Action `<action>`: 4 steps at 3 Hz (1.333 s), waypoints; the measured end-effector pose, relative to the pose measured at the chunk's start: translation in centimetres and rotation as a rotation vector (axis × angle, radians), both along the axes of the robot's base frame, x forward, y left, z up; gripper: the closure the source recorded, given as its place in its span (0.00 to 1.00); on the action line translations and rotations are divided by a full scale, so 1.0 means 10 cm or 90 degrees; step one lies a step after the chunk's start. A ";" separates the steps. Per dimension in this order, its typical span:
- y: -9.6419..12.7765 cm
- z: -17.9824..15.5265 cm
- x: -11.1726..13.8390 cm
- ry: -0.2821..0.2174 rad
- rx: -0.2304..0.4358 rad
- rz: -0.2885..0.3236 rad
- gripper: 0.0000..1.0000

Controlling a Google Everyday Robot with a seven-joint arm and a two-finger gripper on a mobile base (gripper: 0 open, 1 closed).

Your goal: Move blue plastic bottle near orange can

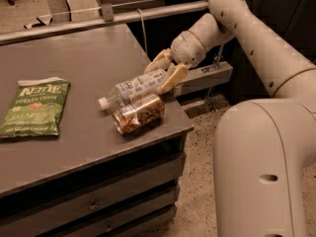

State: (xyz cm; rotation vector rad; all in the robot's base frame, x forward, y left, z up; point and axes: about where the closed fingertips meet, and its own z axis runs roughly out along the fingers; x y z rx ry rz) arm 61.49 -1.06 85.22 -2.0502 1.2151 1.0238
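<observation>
The blue plastic bottle [132, 89] lies on its side near the table's right front corner, with its white cap pointing left. The orange can [138, 113] lies on its side right in front of it, touching or almost touching it. My gripper [155, 79] reaches in from the right. Its two tan fingers [171, 78] straddle the bottle's base end, and the jaws stand open around it. The bottle rests on the table.
A green chip bag [33, 106] lies flat at the left of the grey table [74, 58]. The table's right edge and front corner are just past the can. A metal rail [123, 16] runs along the back. My white arm [266, 172] fills the right foreground.
</observation>
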 end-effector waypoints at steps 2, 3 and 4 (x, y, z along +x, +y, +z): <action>0.00 0.00 0.00 0.000 0.000 0.000 0.00; 0.00 0.00 0.00 0.000 0.000 0.000 0.00; -0.53 0.13 0.00 -0.031 -0.070 -0.068 0.00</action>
